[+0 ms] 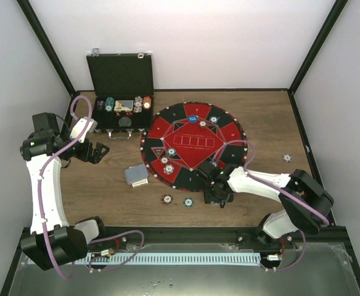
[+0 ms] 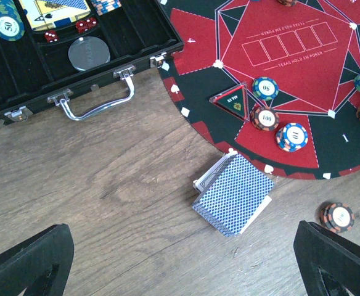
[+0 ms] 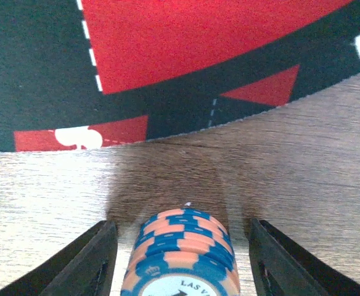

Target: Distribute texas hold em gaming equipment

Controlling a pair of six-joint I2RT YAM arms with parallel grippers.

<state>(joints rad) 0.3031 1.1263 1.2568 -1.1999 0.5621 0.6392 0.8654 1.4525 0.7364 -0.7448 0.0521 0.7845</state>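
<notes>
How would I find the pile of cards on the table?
Find the big round red-and-black mat on the wooden table. Beside its near-left edge, on bare wood, lies the pile of cards. Its neighbours are small round chips; it alone is a blue-backed rectangle.

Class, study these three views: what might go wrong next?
1. The blue-and-orange chips stand on the wood between the right gripper's fingers, with slim gaps on each side. An off-centre close might topple them short of the mat.
2. The cards lie in a skewed pile. The open left gripper might scatter them if it came down and closed on them.
</notes>
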